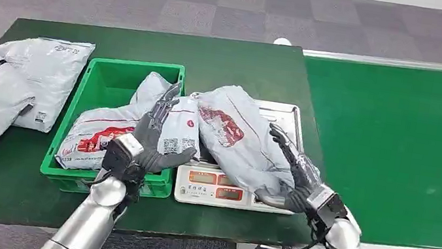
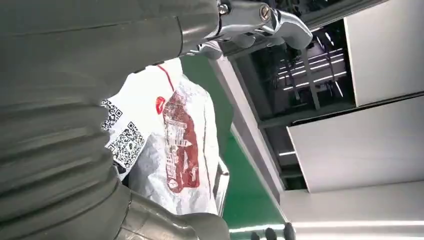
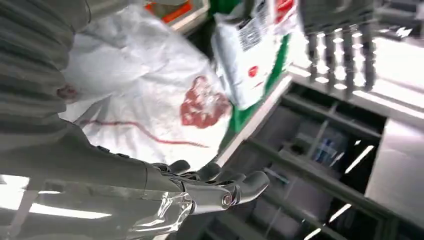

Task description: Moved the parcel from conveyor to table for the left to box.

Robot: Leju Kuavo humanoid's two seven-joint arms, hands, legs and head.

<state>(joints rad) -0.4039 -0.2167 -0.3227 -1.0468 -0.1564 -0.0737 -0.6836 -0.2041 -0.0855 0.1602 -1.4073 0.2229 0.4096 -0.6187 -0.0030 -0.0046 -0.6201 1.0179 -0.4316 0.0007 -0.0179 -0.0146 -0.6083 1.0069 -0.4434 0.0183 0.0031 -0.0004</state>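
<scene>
- Listing first the parcel [image 1: 236, 140]: grey plastic mailer with a red print, lying on the scale [image 1: 232, 189] at the near right of the bench [image 1: 12, 179], just left of the conveyor [image 1: 399, 151]; we see it again in the left wrist view [image 2: 175, 150] and the right wrist view [image 3: 150, 100].
- Right hand [image 1: 294, 168]: we find it against the parcel's right side, fingers spread and pointing away; whether it grips the parcel we cannot tell.
- Left hand [image 1: 153, 137]: we see it over the right edge of the green crate [image 1: 102, 80], fingers stretched along a second grey parcel [image 1: 177, 131] with printed codes; whether it holds that parcel we cannot tell.
- Green crate: left of the scale, touching it, with one more grey mailer [image 1: 97, 136] lying inside.
- Scale: silver pan, white front with three orange displays.
- Far left of the bench: we count further grey mailers [image 1: 7, 79] lying flat.
- Conveyor: green belt, right of the bench.
</scene>
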